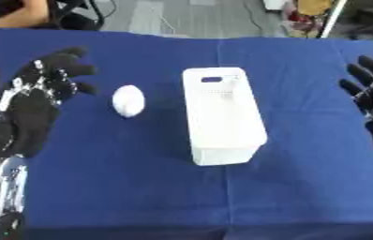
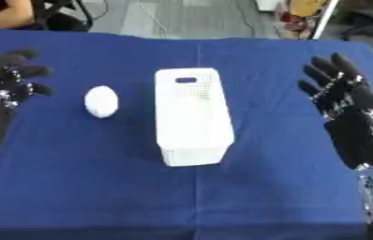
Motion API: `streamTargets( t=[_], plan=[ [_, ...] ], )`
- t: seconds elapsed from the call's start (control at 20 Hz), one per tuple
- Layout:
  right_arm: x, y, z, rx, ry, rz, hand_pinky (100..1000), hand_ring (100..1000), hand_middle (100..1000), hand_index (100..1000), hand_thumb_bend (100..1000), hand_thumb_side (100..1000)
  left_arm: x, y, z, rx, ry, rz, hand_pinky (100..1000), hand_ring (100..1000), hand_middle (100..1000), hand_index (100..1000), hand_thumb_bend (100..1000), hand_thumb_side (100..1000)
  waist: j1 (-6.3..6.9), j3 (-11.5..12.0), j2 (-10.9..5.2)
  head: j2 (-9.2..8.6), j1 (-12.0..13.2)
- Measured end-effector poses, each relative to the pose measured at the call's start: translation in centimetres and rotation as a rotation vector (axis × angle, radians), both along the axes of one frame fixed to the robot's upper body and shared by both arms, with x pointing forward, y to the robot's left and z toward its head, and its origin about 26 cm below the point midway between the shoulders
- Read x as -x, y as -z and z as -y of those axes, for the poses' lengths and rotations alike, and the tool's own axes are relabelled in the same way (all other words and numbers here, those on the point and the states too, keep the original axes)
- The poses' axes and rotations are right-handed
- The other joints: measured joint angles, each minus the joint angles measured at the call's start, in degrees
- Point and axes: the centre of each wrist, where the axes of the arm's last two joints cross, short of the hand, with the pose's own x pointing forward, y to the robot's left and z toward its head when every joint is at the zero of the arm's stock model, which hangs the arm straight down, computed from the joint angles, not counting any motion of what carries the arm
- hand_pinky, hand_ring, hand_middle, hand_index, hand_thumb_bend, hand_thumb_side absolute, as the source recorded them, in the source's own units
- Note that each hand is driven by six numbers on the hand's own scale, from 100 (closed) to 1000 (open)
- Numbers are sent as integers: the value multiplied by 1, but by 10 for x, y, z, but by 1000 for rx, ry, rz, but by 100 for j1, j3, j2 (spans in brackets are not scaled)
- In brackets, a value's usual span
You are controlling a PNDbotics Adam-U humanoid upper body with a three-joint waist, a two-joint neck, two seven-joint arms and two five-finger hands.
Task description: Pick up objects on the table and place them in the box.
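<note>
White egg-shaped object (image 1: pixel 128 101) lies on the blue tablecloth (image 1: pixel 140 187) in the left eye view, just left of the long white box (image 1: pixel 221 115) and apart from it, while the left hand (image 1: pixel 34 101) hovers to its left with fingers spread and holding nothing. Seen from the right eye view, the right hand (image 2: pixel 350 110) shows best, well right of the box, fingers straight and empty.

A blue cloth is covering the table (image 1: pixel 304 187) edge to edge. A white box (image 1: pixel 222 117) is sitting lengthwise near its middle, and a white egg-shaped thing (image 1: pixel 128 101) is lying just left of it.
</note>
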Motion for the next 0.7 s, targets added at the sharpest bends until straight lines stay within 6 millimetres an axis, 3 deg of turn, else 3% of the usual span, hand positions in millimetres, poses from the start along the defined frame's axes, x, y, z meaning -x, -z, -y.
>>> streamTargets(
  t=[0.7],
  plan=[
    [0,0,0,0,0,0,989,1000,927,1000,100,622,0,0,0,-4,-2,1,679,768,860,801,785,1000,16,-11,0,0,1]
  ],
)
